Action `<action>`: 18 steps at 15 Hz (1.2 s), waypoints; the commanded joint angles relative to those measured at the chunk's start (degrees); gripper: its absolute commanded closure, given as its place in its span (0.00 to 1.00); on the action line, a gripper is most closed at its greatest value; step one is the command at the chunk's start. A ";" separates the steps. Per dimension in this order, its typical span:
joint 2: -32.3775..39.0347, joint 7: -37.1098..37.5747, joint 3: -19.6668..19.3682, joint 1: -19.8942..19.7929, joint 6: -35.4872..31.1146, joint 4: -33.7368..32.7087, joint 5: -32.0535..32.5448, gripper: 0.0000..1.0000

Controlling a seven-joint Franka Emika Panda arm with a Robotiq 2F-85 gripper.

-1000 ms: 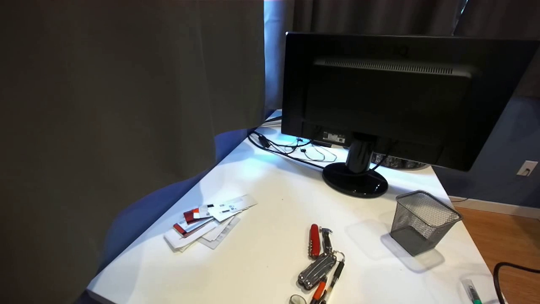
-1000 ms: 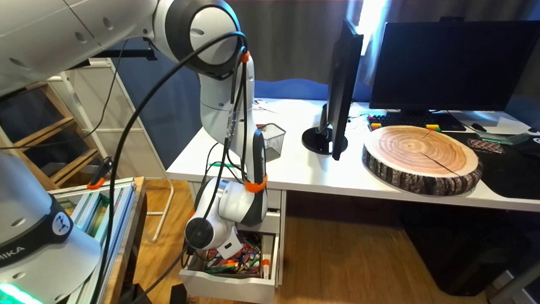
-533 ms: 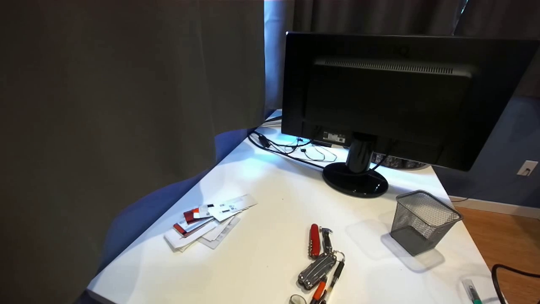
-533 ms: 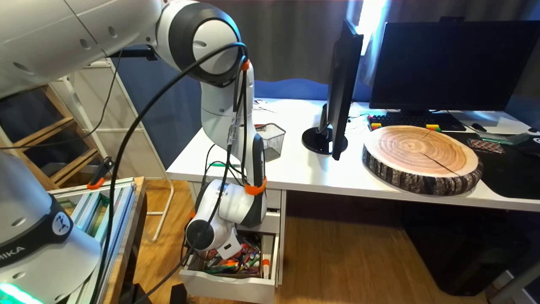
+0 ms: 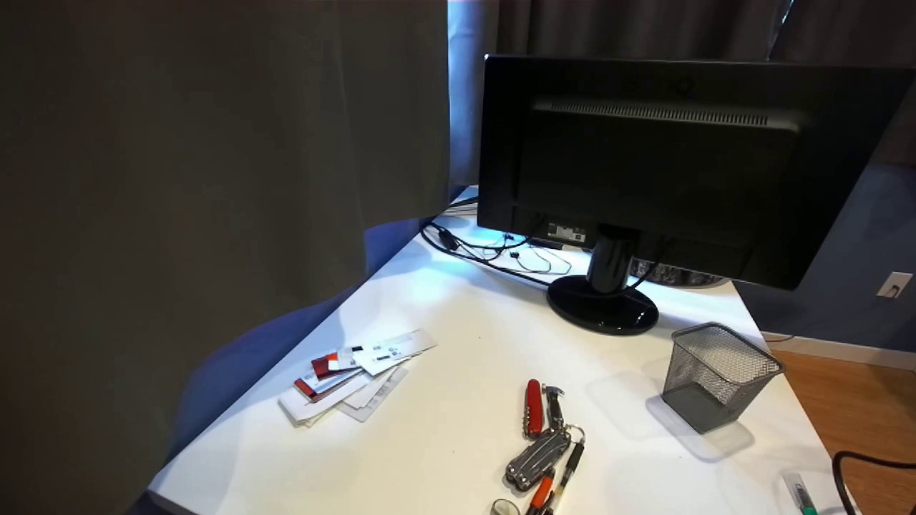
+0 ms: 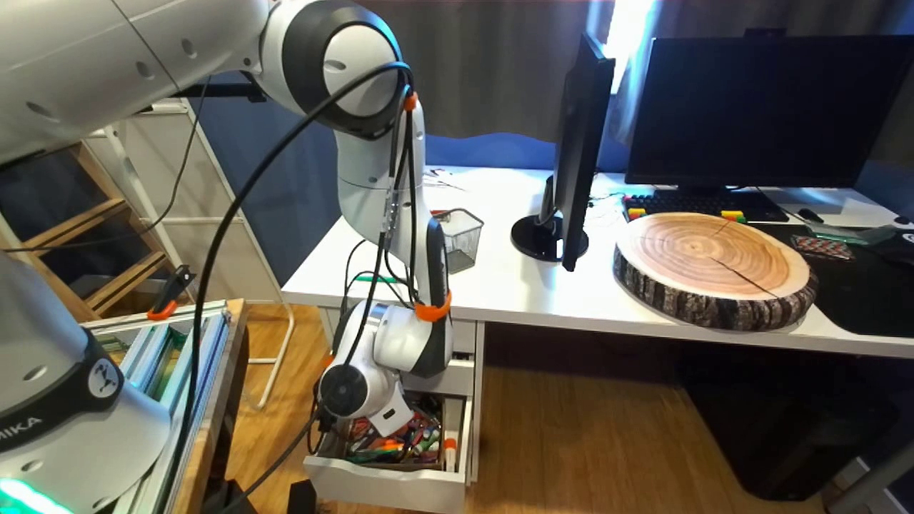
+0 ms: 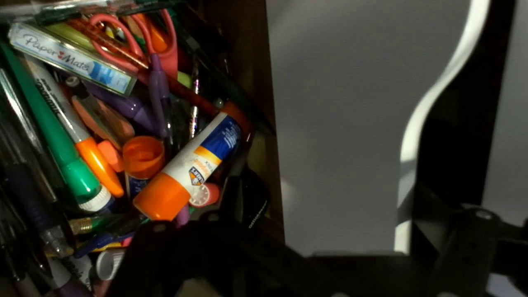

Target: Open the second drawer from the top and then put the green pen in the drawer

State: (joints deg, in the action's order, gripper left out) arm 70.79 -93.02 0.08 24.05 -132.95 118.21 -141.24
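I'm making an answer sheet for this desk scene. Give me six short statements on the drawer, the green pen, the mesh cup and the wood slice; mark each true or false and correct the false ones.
1. The drawer stands open and holds a glue stick. True.
2. The glue stick is the only thing in the drawer. False: pink-handled scissors and much else lie there too.
3. The green pen lies on the desk, outside the mesh cup. True.
4. A wood slice rests on the desk. True.
5. The mesh cup is tipped onto its side. False: it stands upright.
6. The wood slice stands on edge. False: it lies flat.
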 commanded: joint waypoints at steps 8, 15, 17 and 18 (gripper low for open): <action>1.15 -0.17 -6.44 4.76 -11.78 0.00 -0.52 0.00; -2.75 0.26 -8.12 4.40 -12.53 2.59 -0.47 0.00; -5.30 -0.03 -8.43 4.31 -12.30 4.17 0.21 0.00; -6.66 -0.11 -8.61 4.48 -12.75 4.97 0.37 0.00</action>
State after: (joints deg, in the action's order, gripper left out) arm 69.40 -93.03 -7.96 27.67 -144.50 119.28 -141.19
